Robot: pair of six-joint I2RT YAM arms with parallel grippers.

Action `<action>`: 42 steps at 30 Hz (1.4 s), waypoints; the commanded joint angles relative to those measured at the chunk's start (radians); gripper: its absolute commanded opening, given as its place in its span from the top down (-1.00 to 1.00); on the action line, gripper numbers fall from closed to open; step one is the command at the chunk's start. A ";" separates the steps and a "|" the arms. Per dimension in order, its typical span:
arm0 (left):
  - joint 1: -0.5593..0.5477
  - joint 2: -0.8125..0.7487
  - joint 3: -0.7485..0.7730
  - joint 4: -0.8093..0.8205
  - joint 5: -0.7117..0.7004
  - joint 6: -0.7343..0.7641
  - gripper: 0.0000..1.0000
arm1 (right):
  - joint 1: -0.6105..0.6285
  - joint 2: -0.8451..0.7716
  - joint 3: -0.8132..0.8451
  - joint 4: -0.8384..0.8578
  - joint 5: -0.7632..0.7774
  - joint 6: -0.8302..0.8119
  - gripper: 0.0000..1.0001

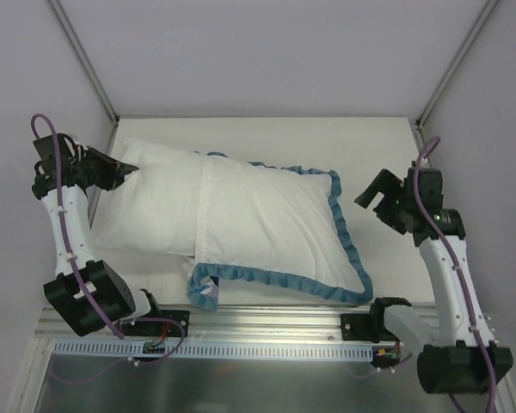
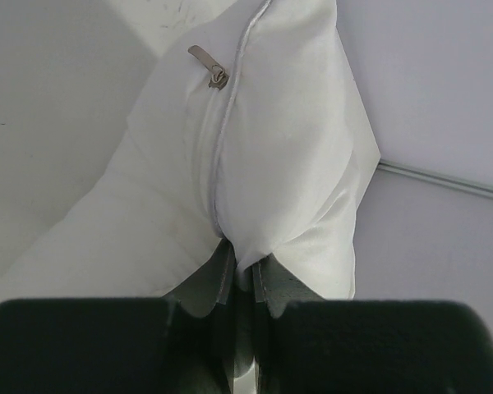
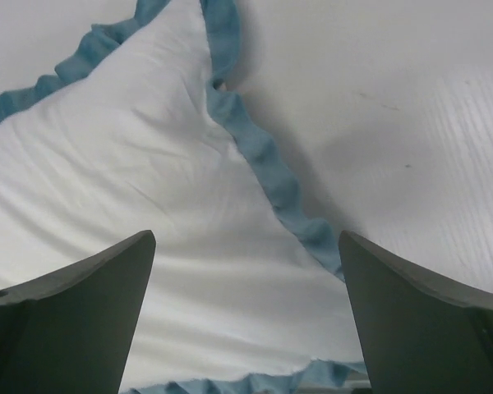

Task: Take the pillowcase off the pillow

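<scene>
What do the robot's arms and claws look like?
The left arm and right arm are white tubes with chunky black joints. A purple cable runs along each arm. The left claw and right claw are black on the outside, and each has two flat dark grey fingers.

White table (image 1: 387, 146) between grey enclosure walls (image 1: 267, 52).

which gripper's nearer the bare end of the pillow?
Left. The left gripper is shut on the pillow at its uncovered left corner. The right gripper is open at the opposite end, beside the ruffled edge of the pillowcase.
</scene>
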 commanded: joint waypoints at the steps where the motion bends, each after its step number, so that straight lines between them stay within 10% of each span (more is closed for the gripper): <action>1: -0.031 -0.009 0.020 0.013 0.076 0.042 1.00 | 0.030 0.192 0.075 0.150 0.010 0.118 -0.99; 16: -0.034 -0.049 -0.007 0.009 0.114 0.072 1.00 | 0.113 0.920 0.450 0.285 -0.193 0.284 -0.99; 20: -0.034 -0.059 -0.019 0.007 0.111 0.072 1.00 | 0.127 1.012 0.483 0.286 -0.262 0.279 -0.67; 22: -0.036 -0.064 -0.022 0.007 0.108 0.074 1.00 | 0.128 1.004 0.468 0.296 -0.261 0.279 -0.34; 26: -0.036 -0.061 -0.020 0.006 0.099 0.075 1.00 | 0.116 0.922 0.420 0.297 -0.213 0.261 0.99; 42: 0.124 -0.084 0.049 -0.053 0.033 0.049 1.00 | -0.286 0.366 0.237 0.211 -0.060 0.131 0.99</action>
